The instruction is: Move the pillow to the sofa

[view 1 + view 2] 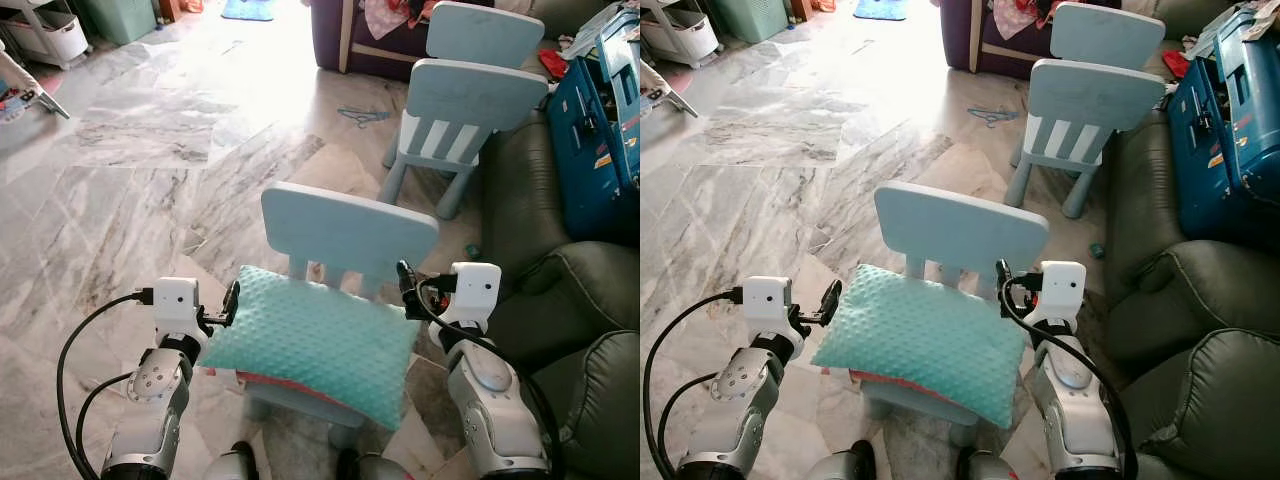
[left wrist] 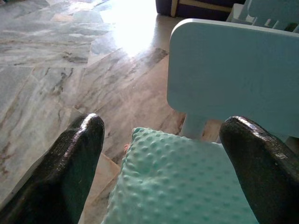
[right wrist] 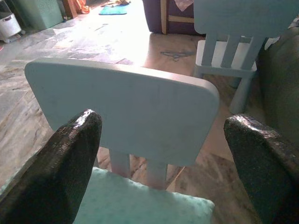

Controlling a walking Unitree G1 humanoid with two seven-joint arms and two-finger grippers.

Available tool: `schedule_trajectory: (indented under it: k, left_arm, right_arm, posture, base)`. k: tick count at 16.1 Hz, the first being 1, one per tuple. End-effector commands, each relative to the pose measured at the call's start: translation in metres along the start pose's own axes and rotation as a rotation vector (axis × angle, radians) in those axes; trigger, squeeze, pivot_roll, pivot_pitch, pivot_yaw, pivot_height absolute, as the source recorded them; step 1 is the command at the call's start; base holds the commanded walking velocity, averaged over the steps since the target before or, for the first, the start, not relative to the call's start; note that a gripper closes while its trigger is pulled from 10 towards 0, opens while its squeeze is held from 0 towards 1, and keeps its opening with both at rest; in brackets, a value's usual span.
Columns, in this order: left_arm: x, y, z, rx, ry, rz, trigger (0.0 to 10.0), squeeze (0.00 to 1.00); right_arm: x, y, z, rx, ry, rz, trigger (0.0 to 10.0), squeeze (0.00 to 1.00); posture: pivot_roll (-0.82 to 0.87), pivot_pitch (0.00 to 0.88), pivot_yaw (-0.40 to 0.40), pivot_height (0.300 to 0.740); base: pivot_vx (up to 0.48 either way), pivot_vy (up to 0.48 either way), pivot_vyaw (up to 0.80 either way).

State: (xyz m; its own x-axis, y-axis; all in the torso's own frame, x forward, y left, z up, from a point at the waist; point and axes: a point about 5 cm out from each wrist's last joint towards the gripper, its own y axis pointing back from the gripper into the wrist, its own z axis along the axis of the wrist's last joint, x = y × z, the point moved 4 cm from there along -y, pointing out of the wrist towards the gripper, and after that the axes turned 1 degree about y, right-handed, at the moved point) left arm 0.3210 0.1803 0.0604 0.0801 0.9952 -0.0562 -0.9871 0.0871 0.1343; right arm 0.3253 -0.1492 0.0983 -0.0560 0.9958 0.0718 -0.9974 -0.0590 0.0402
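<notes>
**poster1:** Sitting on the seat of a small pale-blue plastic child's chair (image 1: 348,228), that's where the mint-green bumpy-textured pillow (image 1: 315,340) is right now. It overhangs the seat edge a bit on the robot's right, and there's a strip of red showing underneath its near edge.

**poster2:** And the grippers?

**poster1:** One at each end of the pillow. Left gripper (image 1: 232,303) is right at the pillow's left edge. In the left wrist view its two black fingers (image 2: 77,154) are spread wide with the pillow corner between them, not clamped on anything. Right gripper (image 1: 405,285) is up by the pillow's far right corner, just beside the chair's backrest. In the right wrist view its fingers (image 3: 74,154) are also wide apart, holding nothing.

**poster2:** Where's the sofa?

**poster1:** Dark grey-green leather sofa (image 1: 565,300) is on the robot's right, near the chair. A blue plastic case (image 1: 600,130) sits on it further back. Two more pale-blue chairs (image 1: 465,120) stand beyond on the grey marble-tile floor (image 1: 150,150).
</notes>
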Motion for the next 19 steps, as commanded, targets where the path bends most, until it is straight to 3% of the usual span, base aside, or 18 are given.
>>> schedule_trajectory:
  k: [1, 9, 15, 19]
  left_arm:
    - [0.0, 0.003, -0.007, 0.023, -0.007, -0.004, 10.0, 0.0]
    - [0.0, 0.007, -0.01, 0.03, -0.009, -0.015, 10.0, 0.0]
    - [0.007, 0.033, -0.024, 0.083, -0.028, -0.02, 10.0, 0.0]
    - [0.005, 0.037, -0.023, 0.086, -0.036, -0.033, 10.0, 0.0]
  right_arm:
    - [-0.003, 0.003, 0.001, 0.0, 0.003, -0.006, 10.0, 0.0]
    - [-0.001, 0.007, -0.001, 0.008, -0.004, 0.0, 10.0, 0.0]
    - [0.005, 0.027, -0.015, 0.058, -0.021, 0.007, 10.0, 0.0]
    - [0.003, 0.035, -0.018, 0.081, -0.02, 0.009, 10.0, 0.0]
  posture:
    - [-0.09, 0.211, -0.041, 0.74]
    - [-0.08, 0.223, -0.041, 0.74]
    - [-0.07, 0.294, -0.033, 0.74]
    - [-0.08, 0.31, -0.038, 0.74]
  base:
    - [0.0, 0.0, 0.0]
    - [0.0, 0.0, 0.0]
    - [0.0, 0.0, 0.0]
    - [0.0, 0.0, 0.0]
